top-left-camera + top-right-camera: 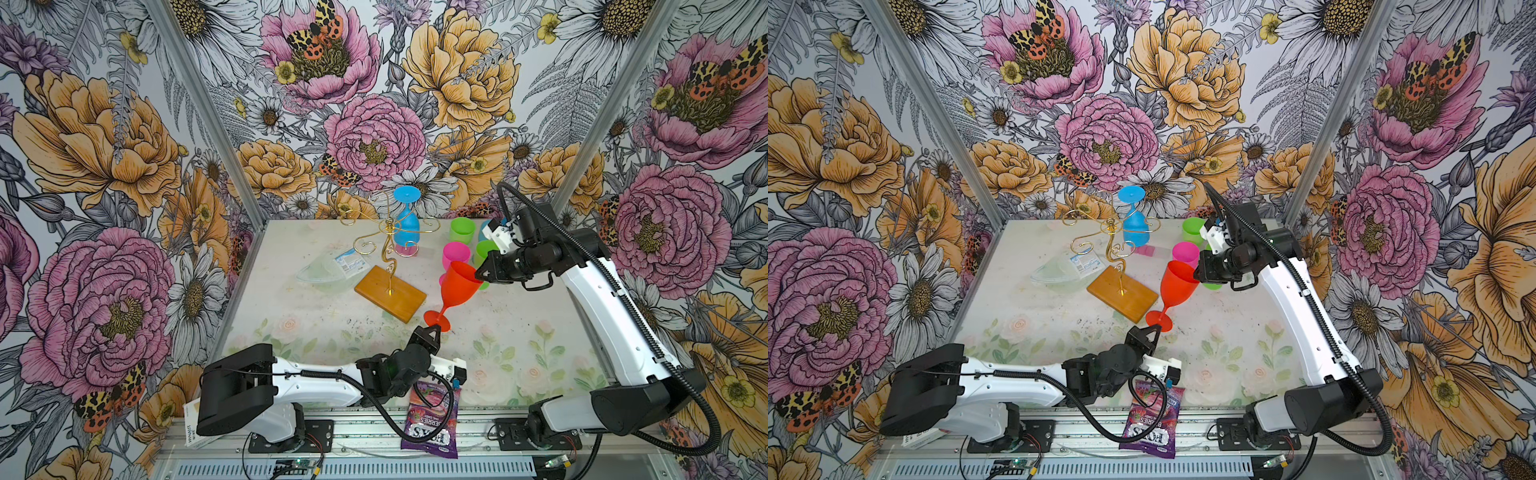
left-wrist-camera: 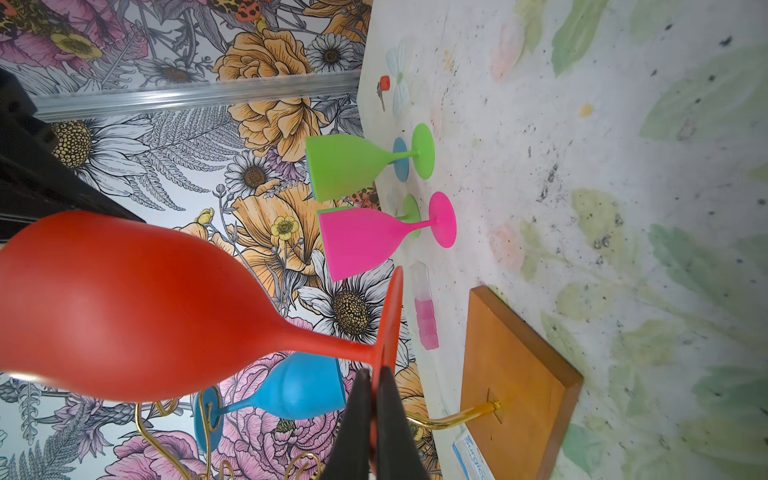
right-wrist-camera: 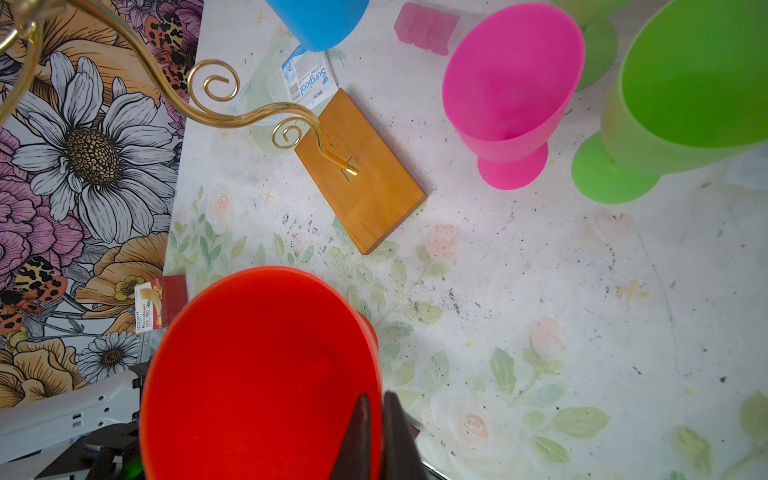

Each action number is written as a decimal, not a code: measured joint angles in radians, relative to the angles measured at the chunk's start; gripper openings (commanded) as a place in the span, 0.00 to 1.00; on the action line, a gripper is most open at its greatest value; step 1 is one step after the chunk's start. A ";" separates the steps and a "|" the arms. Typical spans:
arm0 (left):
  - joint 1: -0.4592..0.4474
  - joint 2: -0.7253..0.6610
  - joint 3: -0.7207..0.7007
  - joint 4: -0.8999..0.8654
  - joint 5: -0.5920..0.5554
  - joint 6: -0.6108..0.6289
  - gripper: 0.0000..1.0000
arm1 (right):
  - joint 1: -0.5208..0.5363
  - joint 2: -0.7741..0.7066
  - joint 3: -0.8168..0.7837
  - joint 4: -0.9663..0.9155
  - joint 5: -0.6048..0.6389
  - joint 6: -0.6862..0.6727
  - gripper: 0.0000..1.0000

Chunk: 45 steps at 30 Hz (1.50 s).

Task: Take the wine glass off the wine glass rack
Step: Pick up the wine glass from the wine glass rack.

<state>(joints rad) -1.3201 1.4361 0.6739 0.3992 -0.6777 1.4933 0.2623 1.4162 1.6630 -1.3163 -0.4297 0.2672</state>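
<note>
Red plastic wine glass off the gold wire rack; left tool pinches its foot, right tool clamps its rim. Probably only set-down remains.

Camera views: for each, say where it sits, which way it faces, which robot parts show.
Both top views: high in front, looking down at the table; both arms show.
Left wrist: on left arm, looking along shut jaws pinching the foot of the red wine glass.
Right wrist: on right arm, looking down past shut jaws on its rim.
Shared: all show the wine glass rack.
</note>
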 measured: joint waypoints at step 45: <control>0.320 -0.544 0.085 -0.624 0.345 -1.135 0.94 | 0.087 0.028 -0.177 0.317 0.430 0.045 0.00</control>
<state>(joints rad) -0.9997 0.8925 0.7589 -0.2245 -0.3325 0.3588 0.3492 1.4441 1.4864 -0.9989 0.0002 0.3122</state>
